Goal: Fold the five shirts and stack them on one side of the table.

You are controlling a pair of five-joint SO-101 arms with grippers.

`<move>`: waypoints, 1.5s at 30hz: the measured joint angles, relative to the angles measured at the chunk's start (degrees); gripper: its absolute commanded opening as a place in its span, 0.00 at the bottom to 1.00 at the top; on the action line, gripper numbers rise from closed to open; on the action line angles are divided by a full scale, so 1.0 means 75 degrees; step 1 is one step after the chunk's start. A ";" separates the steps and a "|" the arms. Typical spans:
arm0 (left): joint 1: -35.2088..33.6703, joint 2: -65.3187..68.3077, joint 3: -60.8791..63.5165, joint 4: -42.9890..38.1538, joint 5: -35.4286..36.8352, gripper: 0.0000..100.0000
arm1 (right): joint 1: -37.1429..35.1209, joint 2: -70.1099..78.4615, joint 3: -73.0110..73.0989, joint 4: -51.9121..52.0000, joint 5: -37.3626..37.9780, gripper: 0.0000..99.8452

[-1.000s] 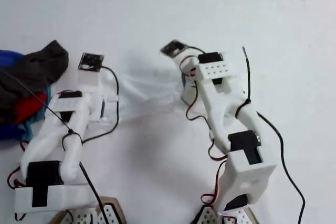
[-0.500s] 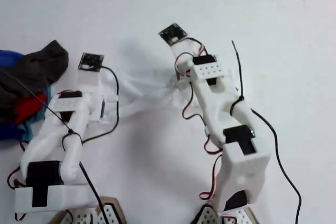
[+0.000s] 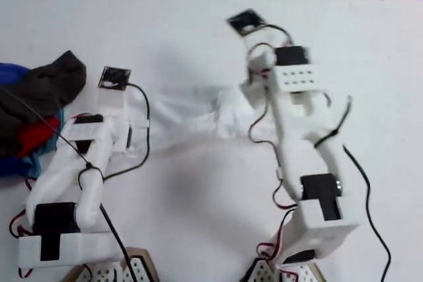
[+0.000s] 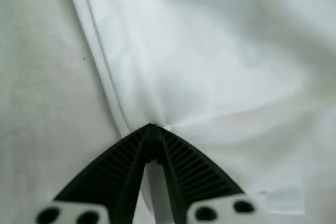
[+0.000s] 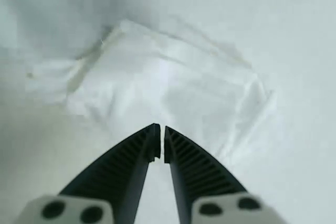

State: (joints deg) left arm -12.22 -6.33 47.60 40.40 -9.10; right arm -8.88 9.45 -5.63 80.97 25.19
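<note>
right gripper (image 5: pixel 158 141) has swung rightward and farther up the table (image 3: pixel 198 24), bunching the shirt (image 3: pixel 225 111) just ahead of its tips; its fingers sit almost together, a thin slit between; whether they pinch cloth i cannot tell; left gripper (image 4: pixel 153 132) is unmoved, fingers closed on the shirt's hem; a pile (image 3: pixel 36 107) of dark, red and blue shirts lies well outside the left fingers

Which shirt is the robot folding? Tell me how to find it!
Look at the white table, between the two robot arms. The white shirt lies crumpled there, pinched by the left gripper. It nearly matches the table, unlike the grey, red and blue shirts piled at the left edge.
</note>
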 measured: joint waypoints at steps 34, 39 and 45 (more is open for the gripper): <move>-0.0023 0.0000 0.0000 0.0000 0.0481 0.03 | -0.1887 0.0070 0.0047 -0.1407 -0.0680 0.02; -0.0105 0.0000 0.0000 0.0000 0.0633 0.03 | -0.2391 0.1207 0.0047 -0.2075 -0.1020 0.02; -0.0129 0.0000 0.0000 0.0000 0.0668 0.03 | -0.2837 0.2286 0.0059 -0.2133 -0.1043 0.02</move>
State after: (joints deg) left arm -13.19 -6.33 47.60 40.40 -4.09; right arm -30.15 26.59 -5.19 64.97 17.36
